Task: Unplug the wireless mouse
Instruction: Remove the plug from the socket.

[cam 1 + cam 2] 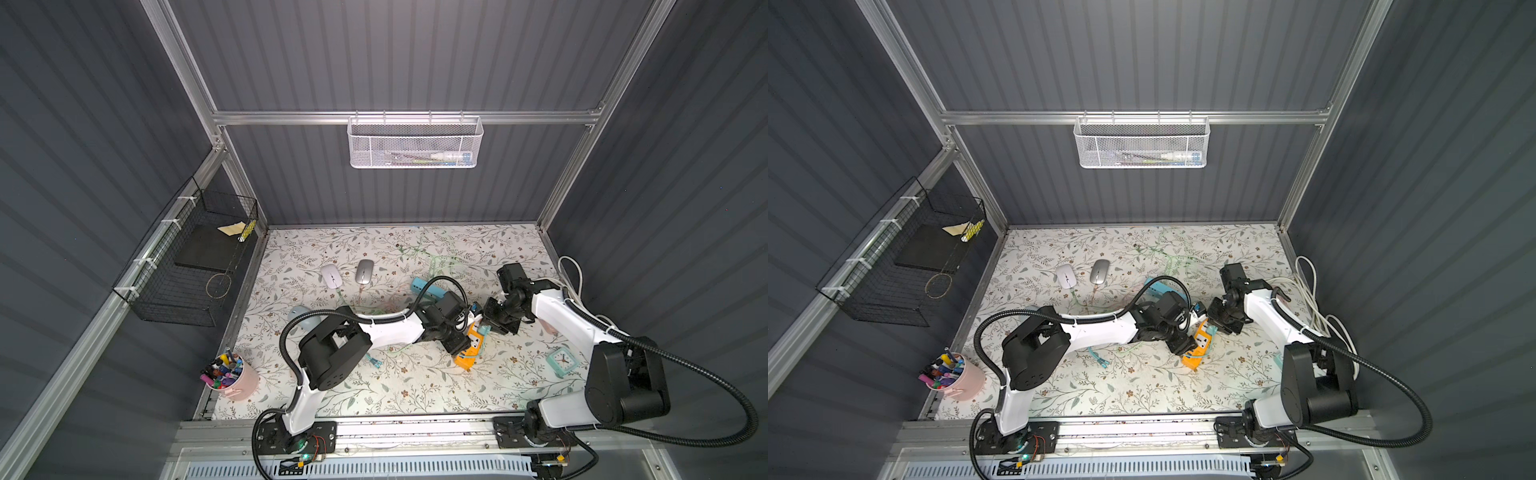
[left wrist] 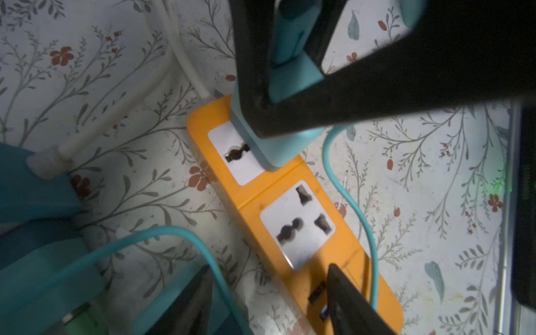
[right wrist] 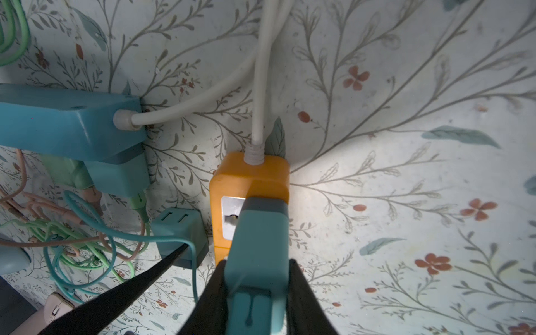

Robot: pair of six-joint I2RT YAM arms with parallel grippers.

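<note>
The right claw point(image 3: 256, 269) pinches the teal charger adapter point(image 3: 258, 240) by its two flat sides. The adapter is seated in the end socket of the orange power strip point(image 2: 345, 243), the socket nearest the strip's white cord point(image 3: 258, 87). Gripping it across the body, in line with the prongs, likely sets up a straight pull out of the socket.

The left claw point(image 2: 269, 266) is spread. One fingertip bears down on the strip's far end by the small ports, and the other hangs off to the side. That pressure seems meant to pin the light strip to the desk point(image 1: 415, 390), so it does not lift with the plug.

A teal cable point(image 2: 372, 246) leaves the adapter and runs alongside the strip. Which mouse it feeds cannot be traced. A white wireless mouse point(image 1: 331, 275) and a grey wireless mouse point(image 1: 364, 271) lie side by side, well apart from the strip.
</note>
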